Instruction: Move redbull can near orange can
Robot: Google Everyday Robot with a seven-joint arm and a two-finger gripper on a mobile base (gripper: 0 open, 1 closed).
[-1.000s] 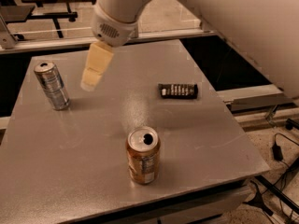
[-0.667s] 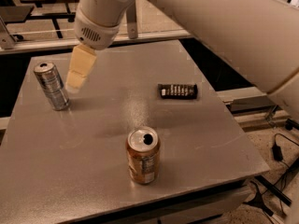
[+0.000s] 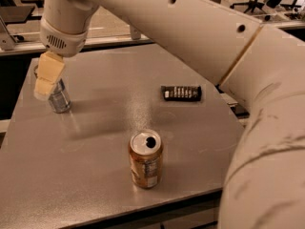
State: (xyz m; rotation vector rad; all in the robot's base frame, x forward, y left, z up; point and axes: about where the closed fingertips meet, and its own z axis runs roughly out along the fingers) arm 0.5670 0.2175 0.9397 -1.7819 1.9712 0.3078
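1. Cans stand at two places on the grey table (image 3: 105, 128), one at the far left and one near the front edge.
2. The redbull can (image 3: 61, 100) is the far-left one: slim, silver-grey and upright, close to the table's left edge (only its lower part shows, as the upper part is covered).
3. The claw (image 3: 45, 82) hangs right at that can and, as the camera sees it, in front of its top, with its cream-coloured end overlapping the can's upper half. The claw is wide open, not closed on the can; it cannot be told from this view whether it touches the can at all.
4. The orange can (image 3: 146, 159) stands upright near the front edge, about midway across the table, well apart from the redbull can. Its silver top shows a dark opening, and a pale label patch sits low on its side.
5. A small dark rectangular object (image 3: 181, 93) with pale markings lies flat toward the right of the table, beyond the orange can and well apart from both cans.
6. The white arm (image 3: 190, 27) runs from the lower right of the view up and across to the upper left, where its rounded wrist (with a small vent grille) carries the claw.
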